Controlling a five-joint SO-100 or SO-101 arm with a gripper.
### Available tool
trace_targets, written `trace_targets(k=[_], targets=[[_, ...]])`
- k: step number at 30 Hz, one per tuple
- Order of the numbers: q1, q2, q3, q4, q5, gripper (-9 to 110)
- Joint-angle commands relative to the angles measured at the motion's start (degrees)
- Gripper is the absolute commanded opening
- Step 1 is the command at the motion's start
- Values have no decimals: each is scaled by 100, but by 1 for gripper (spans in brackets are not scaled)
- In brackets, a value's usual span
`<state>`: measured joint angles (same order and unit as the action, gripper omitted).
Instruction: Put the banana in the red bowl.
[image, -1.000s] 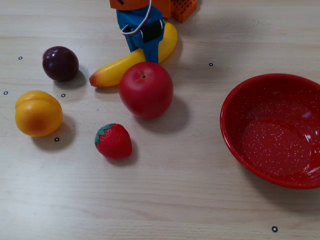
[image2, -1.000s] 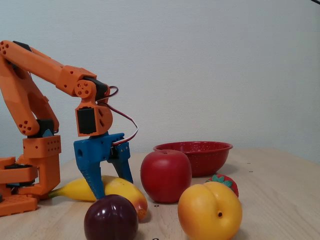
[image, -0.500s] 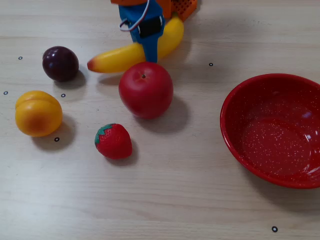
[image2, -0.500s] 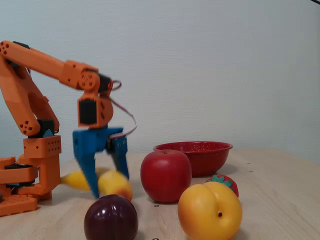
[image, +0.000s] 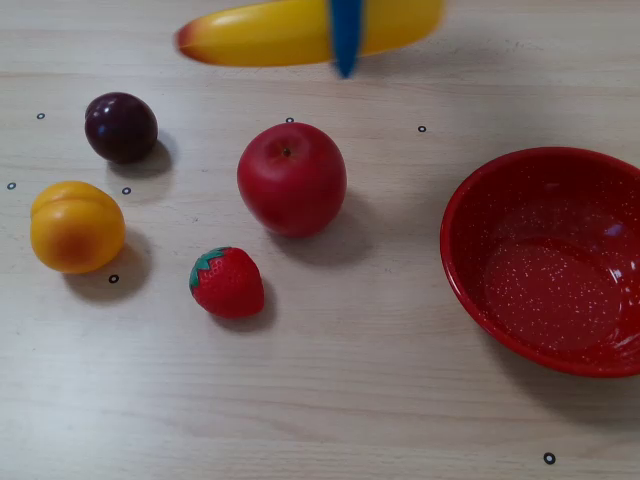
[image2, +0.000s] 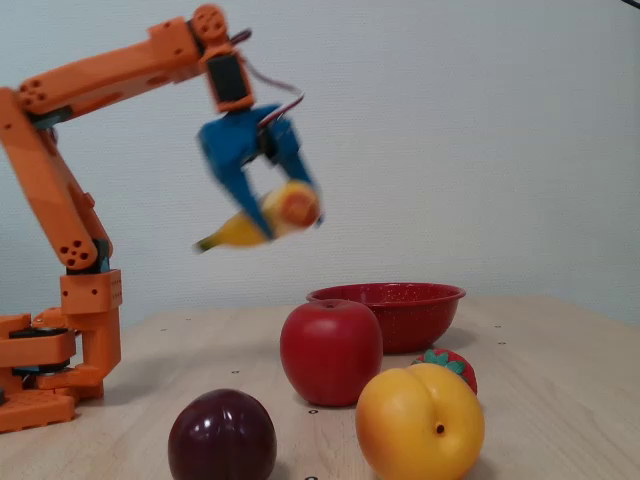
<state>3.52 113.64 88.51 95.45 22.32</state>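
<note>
The yellow banana (image: 270, 32) (image2: 262, 217) with its orange-red tip hangs high above the table, held across its middle by my blue gripper (image: 346, 45) (image2: 262, 205), which is shut on it. In a fixed view from above it lies across the top edge, pointing left. The red bowl (image: 470, 270) (image2: 400, 312) with white speckles sits on the table to the right, with nothing inside. The banana is well left of and behind the bowl, above the apple's far side.
A red apple (image: 291, 178) (image2: 331, 351) stands mid-table. A strawberry (image: 227, 282), a yellow-orange peach (image: 76, 226) (image2: 420, 421) and a dark plum (image: 121, 126) (image2: 221, 438) lie to the left. The orange arm base (image2: 60, 350) stands at the back.
The gripper has lifted the banana off the table, from beside the apple to high in the air, and carried it somewhat to the right.
</note>
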Motion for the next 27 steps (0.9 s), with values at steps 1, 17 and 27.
trace_targets(k=[1,17,27], targets=[[791,-229,-1362,-114,-817,0],[2839,-4263,-4509,-1635,-2391,0],[2514,-5063,-4623,-2522,-2206,0]])
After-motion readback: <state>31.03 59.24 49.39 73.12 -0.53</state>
